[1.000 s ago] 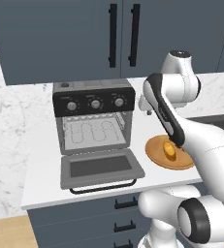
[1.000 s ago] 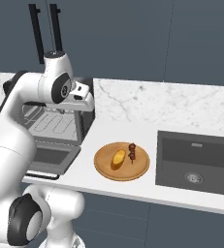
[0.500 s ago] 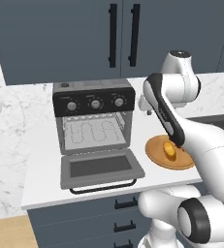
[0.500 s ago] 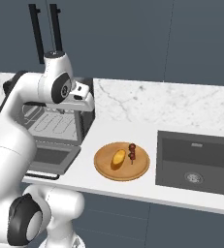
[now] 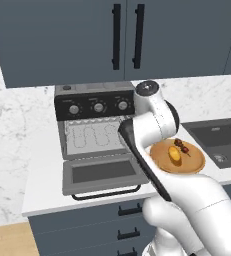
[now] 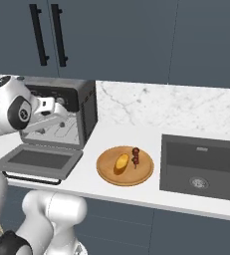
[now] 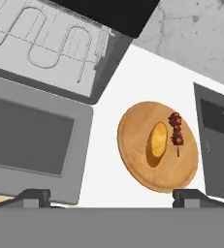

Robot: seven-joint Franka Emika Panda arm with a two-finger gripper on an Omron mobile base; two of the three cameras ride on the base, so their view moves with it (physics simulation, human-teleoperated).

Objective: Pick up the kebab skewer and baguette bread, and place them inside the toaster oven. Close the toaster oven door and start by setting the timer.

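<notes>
I see the golden baguette bread and the dark-meat kebab skewer lying side by side, ahead of my wide-open pincer. The toaster oven stands further ahead to its left, toaster oven door dropped flat open.

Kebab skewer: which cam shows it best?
Hand view: the kebab skewer lies unobstructed beside the baguette bread on the wooden plate, seen from above. Right base view shows it small but clear. Left base view shows it small, beside the arm.
</notes>
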